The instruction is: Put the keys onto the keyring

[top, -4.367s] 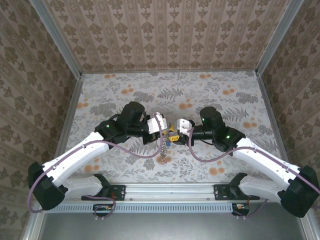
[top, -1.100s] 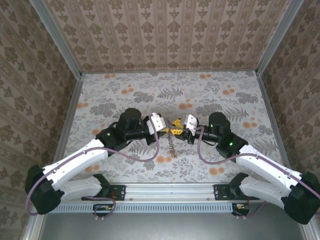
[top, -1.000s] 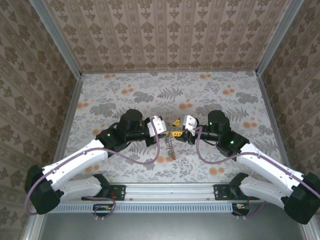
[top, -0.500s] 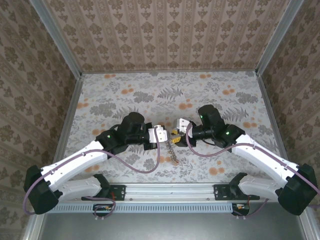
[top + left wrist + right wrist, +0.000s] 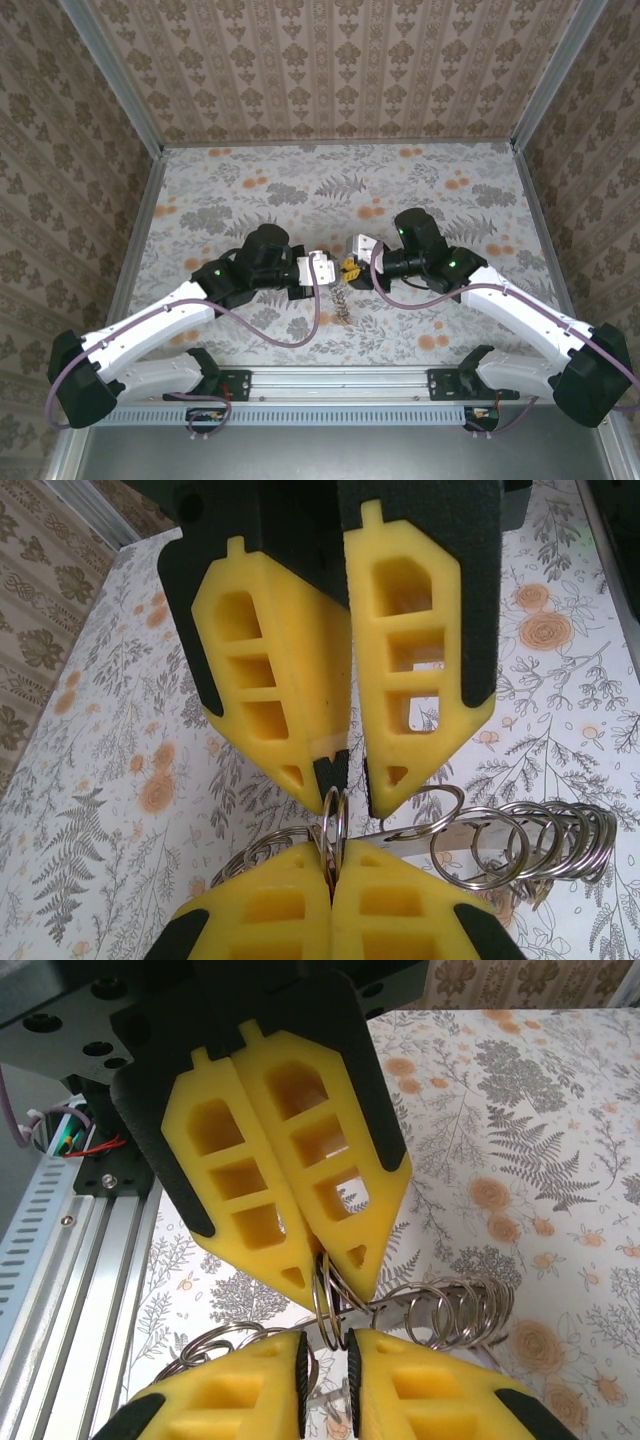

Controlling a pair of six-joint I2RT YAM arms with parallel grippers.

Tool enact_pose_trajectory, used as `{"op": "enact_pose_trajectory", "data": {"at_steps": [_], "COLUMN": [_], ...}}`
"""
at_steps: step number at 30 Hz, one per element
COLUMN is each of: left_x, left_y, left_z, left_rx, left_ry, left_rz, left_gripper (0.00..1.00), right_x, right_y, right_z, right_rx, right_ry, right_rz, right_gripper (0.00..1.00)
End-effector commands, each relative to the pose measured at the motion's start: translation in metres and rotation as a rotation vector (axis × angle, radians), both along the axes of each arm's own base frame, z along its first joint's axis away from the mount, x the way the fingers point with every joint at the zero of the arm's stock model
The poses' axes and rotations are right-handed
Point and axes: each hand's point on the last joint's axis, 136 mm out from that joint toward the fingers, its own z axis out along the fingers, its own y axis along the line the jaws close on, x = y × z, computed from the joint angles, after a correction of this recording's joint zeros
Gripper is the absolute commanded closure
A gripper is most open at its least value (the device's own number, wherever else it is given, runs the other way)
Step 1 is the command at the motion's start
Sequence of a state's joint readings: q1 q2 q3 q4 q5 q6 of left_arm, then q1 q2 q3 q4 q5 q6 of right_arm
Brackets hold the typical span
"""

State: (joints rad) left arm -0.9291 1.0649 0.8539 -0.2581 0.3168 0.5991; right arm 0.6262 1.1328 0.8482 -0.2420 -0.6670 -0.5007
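Floral tabletop [image 5: 300, 180], keyring [image 5: 332, 825] between jaws

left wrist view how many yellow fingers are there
4: the right gripper has two fingers at the top, the left gripper two at the bottom edge. All four tips crowd one ring.

Left pincer [image 5: 352, 780], right pincer [image 5: 328, 1280] pinched tip-to-tip
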Motion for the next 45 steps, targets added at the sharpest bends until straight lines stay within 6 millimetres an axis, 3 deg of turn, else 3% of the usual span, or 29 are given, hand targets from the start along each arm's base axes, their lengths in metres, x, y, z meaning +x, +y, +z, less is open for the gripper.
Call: {"op": "enact_pose_trajectory", "data": {"at_steps": [1, 10, 14, 18, 22, 29, 34, 45], "left_x": [-0.001, -0.001, 0.000, -0.002, -0.005, -0.006, -0.007, -0.010], "left_y": [-0.008, -0.006, -0.003, -0.001, -0.001, -0.002, -0.002, -0.002], "left_z": [0.028, 0.035, 0.042, 0.049, 0.051, 0.051, 0.051, 0.050], "left_rx": [-0.068, -0.109, -0.154, -0.206, -0.231, -0.248, -0.255, -0.280], "left_ry": [-0.047, -0.053, -0.063, -0.062, -0.061, -0.048, -0.035, -0.004], "left_rz": [-0.030, -0.018, 0.000, -0.004, -0.022, -0.039, -0.053, -0.078], "left_gripper": [1.00, 1.00, 1.00, 1.00, 1.00, 1.00, 1.00, 1.00], "right_x": [-0.002, 0.000, 0.004, 0.006, 0.006, 0.001, 0.001, 0.004], "right_y": [0.006, 0.007, 0.007, 0.009, 0.012, 0.014, 0.010, 0.007], "right_z": [0.012, 0.009, 0.004, 0.004, 0.010, 0.026, 0.035, 0.041], "right_rx": [0.044, 0.047, 0.039, 0.062, 0.094, 0.169, 0.206, 0.232], "right_ry": [0.000, 0.011, 0.030, 0.055, 0.060, 0.008, -0.053, -0.088], "right_rz": [0.031, 0.022, -0.007, -0.017, -0.012, 0.023, 0.013, -0.005], "right_gripper": [0.76, 0.78, 0.72, 0.73, 0.78, 0.78, 0.87, 0.83]}}
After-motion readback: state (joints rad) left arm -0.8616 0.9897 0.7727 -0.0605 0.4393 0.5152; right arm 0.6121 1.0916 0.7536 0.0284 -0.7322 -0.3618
